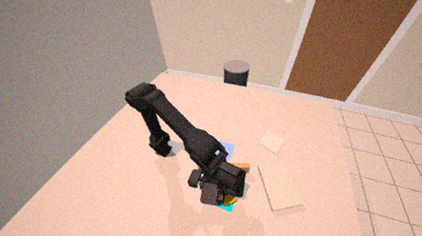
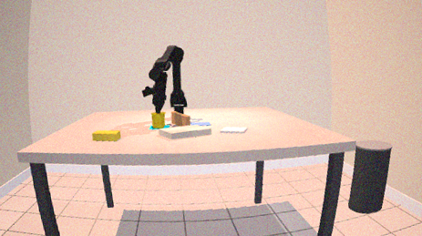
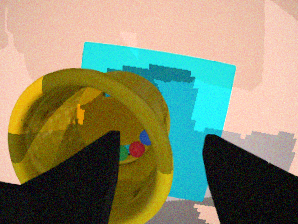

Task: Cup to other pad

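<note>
The yellow cup (image 1: pixel 229 200) (image 2: pixel 158 121) (image 3: pixel 167 187) stands upright on the cyan pad (image 1: pixel 226 208) (image 2: pixel 152 128) (image 3: pixel 212 95), over its near left part in the wrist view. Blue, red and green marbles (image 3: pixel 136 149) lie inside the cup at the bottom. My gripper (image 2: pixel 158 111) (image 3: pixel 162 142) is open at the cup's rim. One finger is over the cup's inside and the other is outside it, with the cup's wall between them and gaps on both sides. The blue pad (image 1: pixel 229 148) (image 2: pixel 201 124) is bare where it shows; the arm partly hides it in the top view.
A wooden block (image 1: pixel 242 166) (image 2: pixel 181 118) stands between the two pads. A pale slab (image 1: pixel 283 185) (image 2: pixel 185 133) and a thin white tile (image 1: pixel 272 141) (image 2: pixel 234 129) lie nearby. A yellow block (image 2: pixel 106 135) lies near the table's edge in the exterior view.
</note>
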`<move>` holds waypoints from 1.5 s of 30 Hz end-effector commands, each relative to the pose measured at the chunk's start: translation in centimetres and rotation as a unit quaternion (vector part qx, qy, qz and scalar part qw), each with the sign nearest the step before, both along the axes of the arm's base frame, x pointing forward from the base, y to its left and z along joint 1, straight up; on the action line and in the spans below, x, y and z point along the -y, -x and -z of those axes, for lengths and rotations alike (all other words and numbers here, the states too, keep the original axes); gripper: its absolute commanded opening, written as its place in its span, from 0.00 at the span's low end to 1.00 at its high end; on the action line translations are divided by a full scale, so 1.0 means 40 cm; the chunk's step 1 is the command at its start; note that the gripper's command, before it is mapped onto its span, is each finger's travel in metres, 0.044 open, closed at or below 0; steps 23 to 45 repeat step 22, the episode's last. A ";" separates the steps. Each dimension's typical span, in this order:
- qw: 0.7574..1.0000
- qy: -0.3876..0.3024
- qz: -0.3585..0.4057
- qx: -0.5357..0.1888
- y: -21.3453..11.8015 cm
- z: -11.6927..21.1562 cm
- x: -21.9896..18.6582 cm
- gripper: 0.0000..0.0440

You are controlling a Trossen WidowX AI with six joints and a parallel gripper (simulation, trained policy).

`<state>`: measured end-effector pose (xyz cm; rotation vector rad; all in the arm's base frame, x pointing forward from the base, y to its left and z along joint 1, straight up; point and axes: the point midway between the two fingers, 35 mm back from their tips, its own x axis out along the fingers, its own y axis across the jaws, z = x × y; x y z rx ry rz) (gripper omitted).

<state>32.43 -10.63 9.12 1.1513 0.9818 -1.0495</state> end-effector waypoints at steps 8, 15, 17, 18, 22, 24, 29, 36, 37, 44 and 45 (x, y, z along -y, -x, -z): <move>1.000 -0.011 0.005 0.025 0.029 -0.060 0.001 0.51; 0.999 -0.008 0.013 0.052 0.039 -0.125 0.013 0.64; 0.998 -0.008 0.016 0.058 0.041 -0.142 0.018 0.74; 0.998 -0.008 0.018 0.060 0.043 -0.150 0.021 0.78; 0.997 -0.007 0.027 0.068 0.046 -0.179 0.034 0.96; 0.997 -0.007 0.027 0.068 0.046 -0.179 0.034 0.96; 0.997 -0.007 0.027 0.068 0.046 -0.179 0.034 0.96; 0.997 -0.007 0.027 0.068 0.046 -0.179 0.034 0.96; 0.997 -0.007 0.027 0.068 0.046 -0.179 0.034 0.96; 0.997 -0.007 0.027 0.068 0.046 -0.179 0.034 0.96; 0.997 -0.007 0.027 0.068 0.046 -0.179 0.034 0.96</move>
